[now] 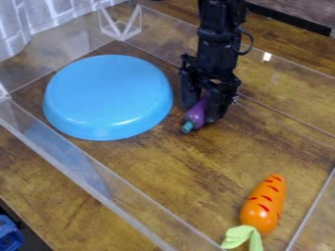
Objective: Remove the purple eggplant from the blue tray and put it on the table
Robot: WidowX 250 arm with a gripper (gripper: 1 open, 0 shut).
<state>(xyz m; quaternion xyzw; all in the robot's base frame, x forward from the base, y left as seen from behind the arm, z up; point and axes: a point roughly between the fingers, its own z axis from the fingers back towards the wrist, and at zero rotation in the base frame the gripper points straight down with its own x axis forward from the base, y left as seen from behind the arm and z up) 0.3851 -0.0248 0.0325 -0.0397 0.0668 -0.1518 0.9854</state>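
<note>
1. The tool point(205, 106) is clamped on the purple eggplant point(194, 116).
2. The eggplant is outside the blue tray point(108, 95), just beside its right rim, and its tip is down at the counter point(157, 176).
3. An orange carrot point(262, 208) lies well apart, near the front right.

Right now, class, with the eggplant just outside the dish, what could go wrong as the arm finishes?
1. The small glossy purple eggplant looks tilted, tip on the brown wood-grain table, between the black gripper fingers; once released it may topple or roll.
2. It sits close beside the round light-blue tray, so it could roll back against the rim.
3. Whether the fingers have let go is unclear; lifting now might drag it along.
</note>
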